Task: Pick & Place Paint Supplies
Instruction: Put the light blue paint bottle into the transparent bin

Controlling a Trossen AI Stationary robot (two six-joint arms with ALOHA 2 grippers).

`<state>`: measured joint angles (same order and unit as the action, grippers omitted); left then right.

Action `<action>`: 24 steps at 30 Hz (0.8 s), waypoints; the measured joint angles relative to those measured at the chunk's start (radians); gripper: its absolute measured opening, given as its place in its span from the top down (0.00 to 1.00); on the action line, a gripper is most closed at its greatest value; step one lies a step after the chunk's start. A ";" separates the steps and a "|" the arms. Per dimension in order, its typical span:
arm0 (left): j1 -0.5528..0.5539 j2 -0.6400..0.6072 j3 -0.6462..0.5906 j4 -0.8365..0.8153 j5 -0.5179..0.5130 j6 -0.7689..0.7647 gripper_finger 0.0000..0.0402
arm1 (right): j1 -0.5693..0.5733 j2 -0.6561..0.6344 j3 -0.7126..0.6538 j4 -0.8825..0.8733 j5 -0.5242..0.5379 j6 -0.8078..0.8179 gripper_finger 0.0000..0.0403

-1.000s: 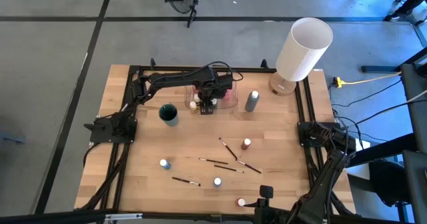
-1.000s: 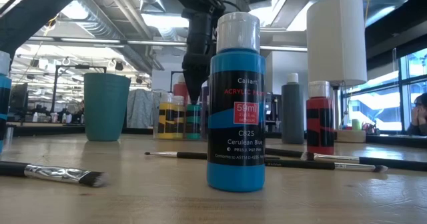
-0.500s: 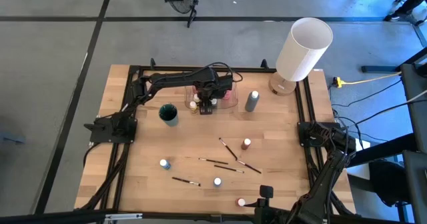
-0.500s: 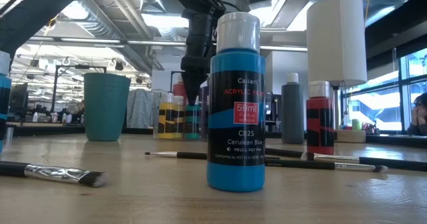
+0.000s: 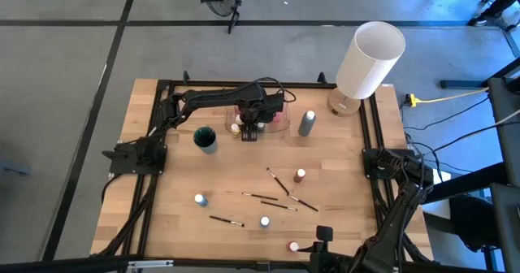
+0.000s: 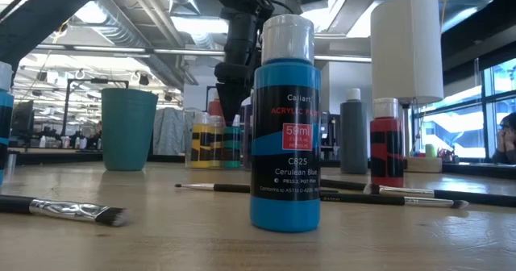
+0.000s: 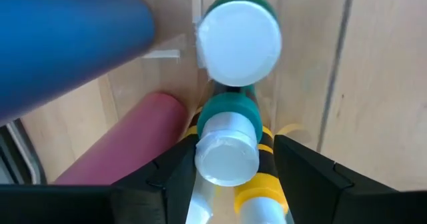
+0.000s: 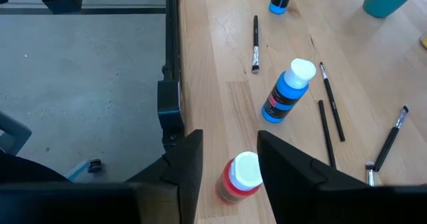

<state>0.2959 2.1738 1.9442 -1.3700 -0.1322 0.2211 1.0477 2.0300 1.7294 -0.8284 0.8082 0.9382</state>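
Your left gripper (image 7: 230,177) hangs over the clear tray (image 5: 280,125) at the far side of the table (image 5: 341,167). Its fingers stand open on both sides of a small green bottle (image 7: 229,134) with a white cap; whether they touch it I cannot tell. I judge this bottle light, stiff and a little slippery, so take it at the body under the cap, not at the cap. A second green bottle (image 7: 239,31) stands just beside it, and a pink bottle (image 7: 127,147) and a blue-looking one (image 7: 63,41) are close too, so it can tip its neighbours.

The tray holds several bottles; the teal cup (image 5: 205,139) beside it looks empty, but I am not sure.

Your right gripper (image 8: 230,167) waits at the near edge, fingers apart, above a red bottle (image 8: 239,177) and holding nothing. Other bottles and thin brushes (image 5: 279,181) lie loose on the middle of the table. The brushes are light and thin; grip them at mid-handle.
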 joint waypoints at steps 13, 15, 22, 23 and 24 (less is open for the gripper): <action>0.000 -0.001 0.002 -0.004 -0.054 -0.009 0.53 | 0.000 0.000 0.000 -0.001 0.000 0.000 0.64; 0.000 -0.002 0.002 -0.015 -0.055 -0.012 0.53 | 0.000 0.000 0.000 -0.001 0.000 0.000 0.64; -0.002 -0.003 0.003 -0.027 -0.057 0.000 0.52 | 0.000 0.000 0.000 -0.001 0.000 0.000 0.64; -0.002 -0.003 0.003 -0.027 -0.057 0.000 0.53 | 0.000 0.000 0.000 -0.001 0.000 0.000 0.64; -0.002 -0.004 0.003 -0.027 -0.057 0.001 0.53 | 0.000 0.000 0.000 -0.001 0.000 0.000 0.64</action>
<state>0.2943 2.1700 1.9472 -1.3970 -0.1892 0.2218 1.0477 2.0304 1.7293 -0.8296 0.8082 0.9379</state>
